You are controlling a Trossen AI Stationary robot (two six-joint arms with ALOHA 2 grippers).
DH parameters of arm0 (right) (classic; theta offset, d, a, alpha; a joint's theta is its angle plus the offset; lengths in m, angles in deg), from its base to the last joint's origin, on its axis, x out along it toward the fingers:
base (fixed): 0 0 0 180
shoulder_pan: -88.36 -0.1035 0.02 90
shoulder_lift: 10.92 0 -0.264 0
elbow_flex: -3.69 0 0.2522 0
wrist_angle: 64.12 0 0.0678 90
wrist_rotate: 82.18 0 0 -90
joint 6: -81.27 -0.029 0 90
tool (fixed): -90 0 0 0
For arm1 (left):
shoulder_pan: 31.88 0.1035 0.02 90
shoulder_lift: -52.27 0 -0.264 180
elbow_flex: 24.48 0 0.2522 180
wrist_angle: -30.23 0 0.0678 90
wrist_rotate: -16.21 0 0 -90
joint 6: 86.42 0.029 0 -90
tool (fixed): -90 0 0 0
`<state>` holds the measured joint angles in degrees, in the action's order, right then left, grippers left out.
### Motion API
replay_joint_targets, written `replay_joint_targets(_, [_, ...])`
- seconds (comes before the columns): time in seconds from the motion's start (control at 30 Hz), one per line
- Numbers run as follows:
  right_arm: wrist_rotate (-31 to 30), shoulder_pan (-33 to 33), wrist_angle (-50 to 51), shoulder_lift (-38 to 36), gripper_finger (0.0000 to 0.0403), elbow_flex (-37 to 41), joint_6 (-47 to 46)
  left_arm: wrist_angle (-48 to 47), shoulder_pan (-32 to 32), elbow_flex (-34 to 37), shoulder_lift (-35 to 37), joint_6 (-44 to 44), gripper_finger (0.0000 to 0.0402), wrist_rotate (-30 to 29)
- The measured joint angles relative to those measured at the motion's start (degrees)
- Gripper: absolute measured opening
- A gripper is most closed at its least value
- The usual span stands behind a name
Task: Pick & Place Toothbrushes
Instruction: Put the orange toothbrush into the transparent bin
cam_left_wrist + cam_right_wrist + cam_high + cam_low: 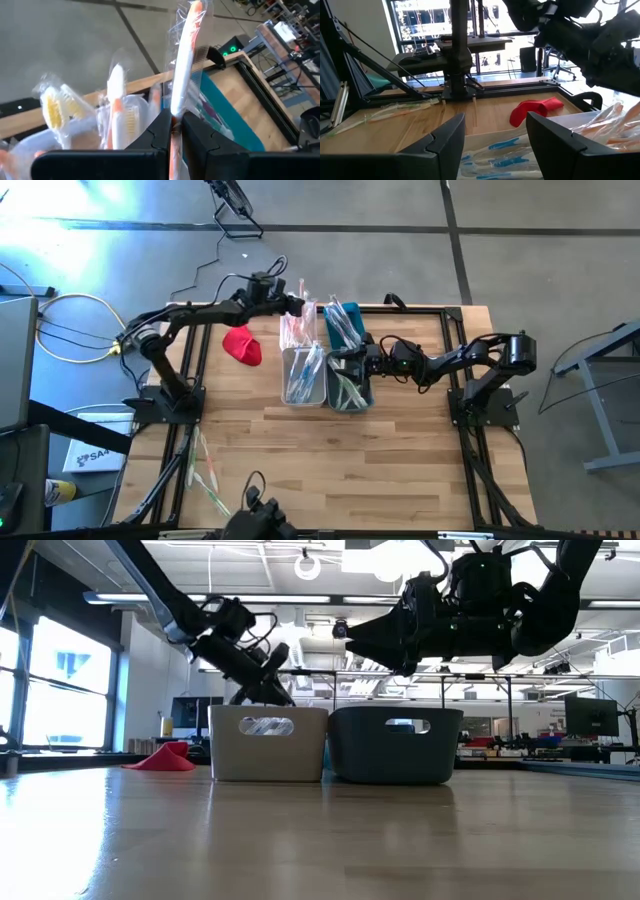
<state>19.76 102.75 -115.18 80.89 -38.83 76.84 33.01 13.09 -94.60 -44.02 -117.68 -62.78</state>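
- Left gripper [297, 304] reaches toward 12 o'clock, fingers pinched together.
- Right gripper [338, 363] stretches toward 9 o'clock, fingers spread apart.

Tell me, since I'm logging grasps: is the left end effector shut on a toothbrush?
Yes. The left end effector is shut on a wrapped orange-and-white toothbrush, pinched between its fingers.
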Motion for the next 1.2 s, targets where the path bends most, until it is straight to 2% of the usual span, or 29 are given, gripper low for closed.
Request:
replay_joint_targets(0.37, [-0.02,0.00,0.23,0.00,0.0204,0.00,0.19,0.04,0.02,-0.02,-3.30,-2.36,0.0030,-0.37])
replay_joint_targets(0.9, [-0.04,-0.01,0.37,0.00,0.0203,0.00,0.20,0.47,0.02,-0.02,-3.30,-1.98,0.0167,-0.70])
replay_joint_targets(1.2, [-0.04,0.00,0.37,0.00,0.0203,0.00,0.20,5.44,0.02,-0.02,-3.30,-4.13,0.0183,0.50])
